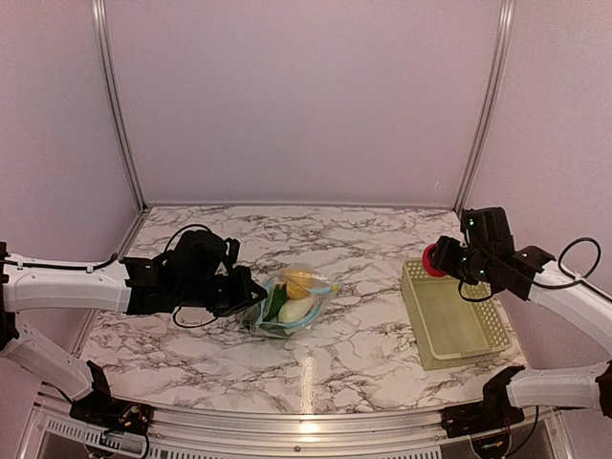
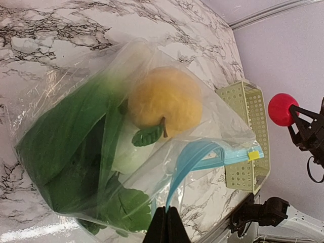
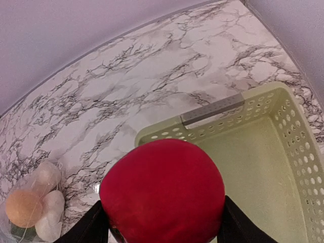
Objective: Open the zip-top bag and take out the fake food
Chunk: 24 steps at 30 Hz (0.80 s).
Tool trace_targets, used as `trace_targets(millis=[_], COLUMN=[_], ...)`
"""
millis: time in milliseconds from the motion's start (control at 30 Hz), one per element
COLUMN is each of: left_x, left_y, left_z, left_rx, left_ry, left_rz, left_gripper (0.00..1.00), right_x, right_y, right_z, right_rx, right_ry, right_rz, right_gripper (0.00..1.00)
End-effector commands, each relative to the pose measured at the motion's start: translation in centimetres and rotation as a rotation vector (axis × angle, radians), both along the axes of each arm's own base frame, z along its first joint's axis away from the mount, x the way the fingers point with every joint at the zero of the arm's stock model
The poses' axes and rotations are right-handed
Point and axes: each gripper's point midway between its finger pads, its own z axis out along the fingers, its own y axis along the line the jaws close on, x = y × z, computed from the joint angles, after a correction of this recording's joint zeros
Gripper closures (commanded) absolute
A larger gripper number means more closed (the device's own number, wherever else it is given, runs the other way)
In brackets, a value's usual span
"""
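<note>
Left gripper (image 2: 167, 226) pinches the clear, crinkly zip-top bag (image 1: 292, 304) mid-worktop (image 1: 363, 239), its blue zipper strip (image 2: 202, 157) gaping, with the yellow-orange fruit (image 2: 164, 109) inside. Right gripper (image 1: 438, 260) clasps the red fruit (image 3: 162, 190) above the lattice basket (image 1: 449, 330).

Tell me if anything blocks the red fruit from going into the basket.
Nothing visible does. The right gripper holds the red fruit in the air by the basket's rim, and no object shows inside the basket or between them.
</note>
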Motion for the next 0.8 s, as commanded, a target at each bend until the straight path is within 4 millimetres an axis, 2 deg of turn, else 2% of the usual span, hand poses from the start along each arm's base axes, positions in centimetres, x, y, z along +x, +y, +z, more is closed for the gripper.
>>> trace_targets(millis=[0,300,433,600,767], left_x=[0.4,0.2,0.2,0.0,0.1], left_y=[-0.1,-0.8,-0.8,-0.8,-0.8], left_z=[1.0,1.7,1.9,1.9,2.0], left_rx=[-0.010,-0.024,-0.027,-0.027,-0.025], left_ry=[-0.027,-0.022,-0.022,-0.021,-0.023], left_rz=[-0.008,-0.035,-0.037,-0.041,-0.041], left_gripper=[1.00,1.00,1.00,1.00,1.00], right_x=[1.1,3.6,4.0,4.1,4.1], right_y=[-2.4,-3.3,-3.2,-3.0,-3.0], right_z=[-2.3,-7.4,-9.0,-9.7,-9.5], right_rx=[0.039,0.031,0.032,0.027,0.014], right_ry=[0.042,0.115,0.145,0.163,0.165], right_rz=[-0.038,-0.054,-0.049,-0.031,-0.024], right_gripper=[0.48,0.44,0.37,0.24,0.18])
